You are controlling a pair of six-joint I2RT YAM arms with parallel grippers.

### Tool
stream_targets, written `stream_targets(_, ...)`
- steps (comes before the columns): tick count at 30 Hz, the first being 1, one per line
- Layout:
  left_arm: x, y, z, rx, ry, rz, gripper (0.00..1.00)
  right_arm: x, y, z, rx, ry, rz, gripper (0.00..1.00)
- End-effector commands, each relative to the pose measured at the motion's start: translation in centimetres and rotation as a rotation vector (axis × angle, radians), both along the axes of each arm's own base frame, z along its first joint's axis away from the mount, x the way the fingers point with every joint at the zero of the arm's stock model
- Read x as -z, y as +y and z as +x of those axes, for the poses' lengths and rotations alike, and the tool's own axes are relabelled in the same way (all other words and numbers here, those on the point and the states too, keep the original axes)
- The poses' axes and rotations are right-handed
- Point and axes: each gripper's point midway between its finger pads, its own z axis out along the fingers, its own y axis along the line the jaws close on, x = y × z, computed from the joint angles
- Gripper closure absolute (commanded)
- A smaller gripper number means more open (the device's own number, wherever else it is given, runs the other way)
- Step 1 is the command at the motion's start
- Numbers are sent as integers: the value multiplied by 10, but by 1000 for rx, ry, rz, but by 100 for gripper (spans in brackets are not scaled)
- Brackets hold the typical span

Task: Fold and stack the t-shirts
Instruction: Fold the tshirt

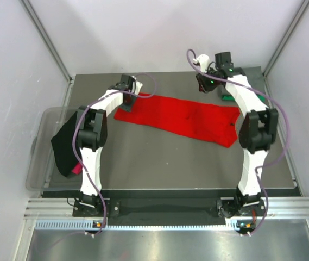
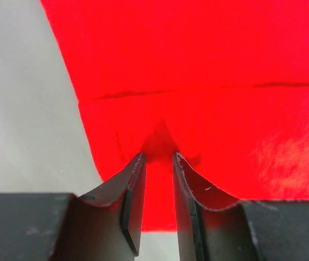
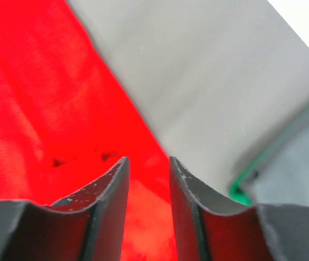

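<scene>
A bright red t-shirt [image 1: 181, 119] [image 2: 208, 54] [image 3: 45, 98] lies folded into a long strip across the dark table. My left gripper [image 1: 130, 100] [image 2: 158, 155] is at the strip's left end, opening on the cloth, which rises in a small peak between the fingertips. My right gripper [image 1: 204, 84] [image 3: 147, 159] hovers over the strip's far right edge, jaws open, with nothing between them. A grey t-shirt [image 3: 290, 163] with a green one's edge [image 1: 228, 98] showing beneath lies just right of it. A black t-shirt [image 1: 64, 144] and a magenta one [image 1: 77, 168] hang at the tub.
A translucent grey plastic tub [image 1: 41, 163] stands at the table's left edge. White walls and metal posts close in the back and both sides. Bare table [image 1: 165, 163] lies between the red strip and the arm bases.
</scene>
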Motion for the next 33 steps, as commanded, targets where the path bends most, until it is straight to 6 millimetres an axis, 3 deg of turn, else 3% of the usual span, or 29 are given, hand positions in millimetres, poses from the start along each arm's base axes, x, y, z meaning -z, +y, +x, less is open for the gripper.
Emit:
stream_targets(1, -37, 8, -1, -15, -76, 19, 68, -50, -14, -44, 27, -30, 2, 63)
stream_targets(2, -42, 9, 0, -15, -90, 21, 67, -17, -20, -71, 25, 62, -24, 61)
stream_targets(3, -49, 10, -1, -13, -102, 21, 67, -8, -25, -87, 23, 96, -35, 61)
stream_targets(4, -53, 10, -1, -12, -108, 20, 67, -13, -32, -110, 22, 112, -40, 60)
stream_targets(5, -54, 10, -4, -10, -103, 19, 66, 15, -41, -137, 16, 199, -59, 57)
stream_targets(6, -57, 10, -6, -8, -106, 16, 66, 24, -54, -159, 26, 270, -66, 55)
stream_targets(7, -57, 10, -7, -5, -102, 13, 66, 24, -60, -175, 24, 295, -62, 53)
stream_targets(9, -54, 10, -12, 2, -85, 13, 66, 41, -77, -209, 9, 400, -72, 51)
stream_targets(11, -50, 7, -15, 11, -73, -1, 66, 45, -101, -226, 38, 432, -45, 50)
stream_targets(16, -42, -1, -17, 12, -37, -44, 66, 56, -126, -246, 74, 505, -41, 49)
stream_targets(33, -23, -2, -14, 14, 7, -34, 67, 97, -120, -261, 39, 655, 1, 47)
